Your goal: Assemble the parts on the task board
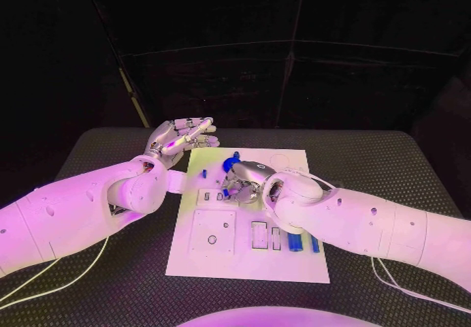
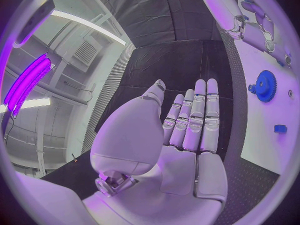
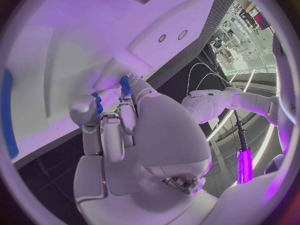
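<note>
A white rectangular task board [image 1: 201,255] lies flat in the middle of a black table [image 1: 393,170], its long side running away from the robot. Shallow rectangular recesses and a few small holes are cut into its surface.

The right silver hand [image 1: 240,184] is lowered over the middle of the board with its fingers curled in. In the right wrist view, the fingertips [image 3: 94,105] pinch a small blue part [image 3: 125,85] above the white surface. What shape that piece has cannot be told, because the fingers cover most of it.

A round blue toothed gear [image 2: 265,86] sits on the far part of the board, just beyond the right hand. A small blue block [image 2: 280,128] lies on the board's left side, apart from the gear. 2 long blue bars [image 1: 297,241] lie side by side near the board's near right corner, partly under the right forearm.

The left silver hand [image 1: 180,139] hovers beside the board's far left corner. Its fingers are stretched out straight, close together, with the palm bare, and it holds nothing.
</note>
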Available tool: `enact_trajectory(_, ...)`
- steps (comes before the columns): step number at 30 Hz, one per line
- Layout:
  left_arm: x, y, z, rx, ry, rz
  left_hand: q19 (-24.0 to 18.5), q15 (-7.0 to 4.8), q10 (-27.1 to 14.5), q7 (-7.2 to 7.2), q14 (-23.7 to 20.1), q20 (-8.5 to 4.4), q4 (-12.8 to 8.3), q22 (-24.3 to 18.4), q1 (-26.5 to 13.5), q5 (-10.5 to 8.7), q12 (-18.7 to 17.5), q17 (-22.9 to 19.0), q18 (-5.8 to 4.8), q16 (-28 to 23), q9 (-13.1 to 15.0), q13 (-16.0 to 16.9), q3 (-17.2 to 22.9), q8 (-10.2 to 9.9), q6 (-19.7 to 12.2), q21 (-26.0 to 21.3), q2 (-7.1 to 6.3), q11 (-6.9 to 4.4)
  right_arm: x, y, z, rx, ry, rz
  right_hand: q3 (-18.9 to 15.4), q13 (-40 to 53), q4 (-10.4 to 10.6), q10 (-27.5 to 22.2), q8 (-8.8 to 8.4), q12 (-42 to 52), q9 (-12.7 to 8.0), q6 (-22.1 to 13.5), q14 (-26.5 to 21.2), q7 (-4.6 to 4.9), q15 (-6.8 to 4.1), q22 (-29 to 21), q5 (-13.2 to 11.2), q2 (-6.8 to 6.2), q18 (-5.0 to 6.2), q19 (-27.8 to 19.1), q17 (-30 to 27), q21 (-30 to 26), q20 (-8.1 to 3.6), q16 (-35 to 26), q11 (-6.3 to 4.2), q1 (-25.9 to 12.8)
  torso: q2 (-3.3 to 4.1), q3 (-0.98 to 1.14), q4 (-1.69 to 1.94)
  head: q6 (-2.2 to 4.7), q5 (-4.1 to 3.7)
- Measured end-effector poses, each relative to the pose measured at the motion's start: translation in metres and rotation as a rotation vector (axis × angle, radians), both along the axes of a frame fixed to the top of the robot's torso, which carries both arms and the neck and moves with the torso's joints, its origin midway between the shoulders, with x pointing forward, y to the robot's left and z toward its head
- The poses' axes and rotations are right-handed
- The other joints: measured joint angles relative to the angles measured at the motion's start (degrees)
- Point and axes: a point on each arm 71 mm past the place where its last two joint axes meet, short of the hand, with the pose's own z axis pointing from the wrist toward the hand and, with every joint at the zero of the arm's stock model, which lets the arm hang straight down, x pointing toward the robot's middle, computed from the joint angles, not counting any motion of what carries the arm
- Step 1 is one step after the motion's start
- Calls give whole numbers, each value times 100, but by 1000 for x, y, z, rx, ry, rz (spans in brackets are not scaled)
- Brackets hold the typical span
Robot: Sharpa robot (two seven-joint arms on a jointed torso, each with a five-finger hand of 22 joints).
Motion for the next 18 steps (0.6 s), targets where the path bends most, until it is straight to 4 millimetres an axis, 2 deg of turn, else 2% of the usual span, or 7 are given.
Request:
enact_trajectory(14, 0, 0, 0, 0, 1, 0, 0, 0, 0, 0, 0, 0, 0, 1, 0, 0, 0, -1, 0, 0, 0, 0, 0, 0, 0, 0, 0, 0, 0, 1, 1, -25, -18, 11, 19, -296, -19, -69, -11, -126, 9, 0, 0, -3, 0, -11, -2, -61, 0, 0, -1, 0, 0, 0, -8, -60, 2, -2, 1, -20, -16)
enact_trajectory(18, 0, 0, 0, 1, 1, 0, 0, 0, 0, 0, 0, 0, 0, 1, 0, 0, 0, -1, 0, 0, 0, 0, 0, 0, 0, 0, 0, 0, 0, 2, 2, -32, -17, 12, 20, -364, -20, -91, -14, -172, 10, -2, 0, -5, 0, -19, -2, -127, 0, -1, -1, -15, 1, 0, 11, -127, 2, -2, 1, -27, -16)
